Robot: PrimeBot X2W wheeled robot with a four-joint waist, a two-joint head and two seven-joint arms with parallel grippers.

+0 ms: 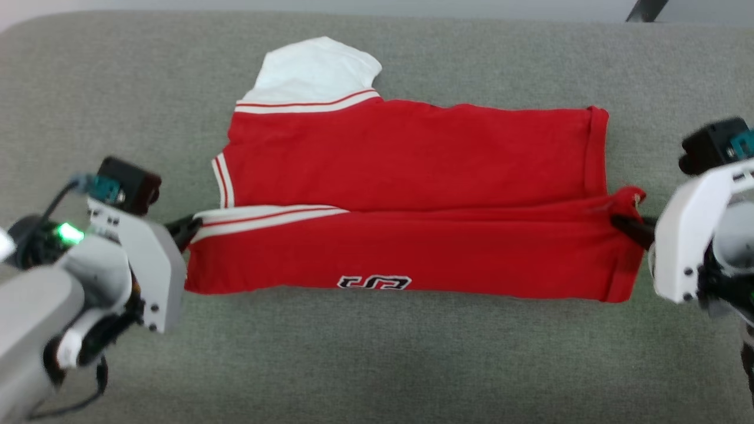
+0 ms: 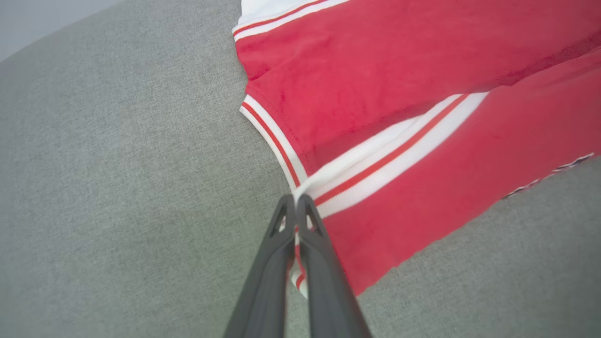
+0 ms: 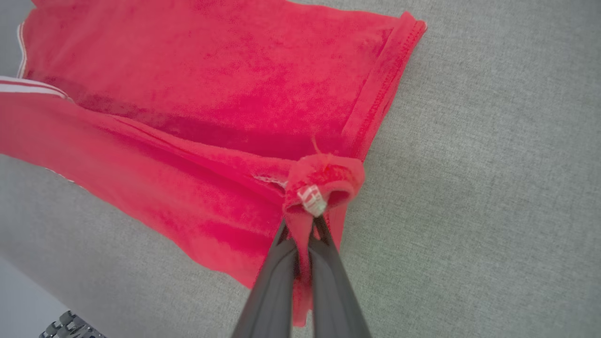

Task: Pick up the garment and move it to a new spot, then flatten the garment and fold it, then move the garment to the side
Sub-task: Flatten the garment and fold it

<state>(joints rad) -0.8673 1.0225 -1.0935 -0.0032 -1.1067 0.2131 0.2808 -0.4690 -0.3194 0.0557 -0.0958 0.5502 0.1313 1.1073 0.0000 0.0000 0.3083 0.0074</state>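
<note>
Indoors, kind of room unclear: a grey fabric-covered surface before a pale plain backdrop.

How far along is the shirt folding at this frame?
Partway: the garment lies spread flat on the grey surface, near edge being turned over onto the middle. In hand: left gripper pinches the striped trim, right gripper the hem corner, both shut on that flap. Left: finishing the fold and moving it aside.

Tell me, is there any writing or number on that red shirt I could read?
Black-and-white outlined lettering on the shirt's near folded edge: upside down and cut off by the fold, not readable.
Small white tag at the shirt's bunched corner: print too blurred to read.
No other text.
</note>
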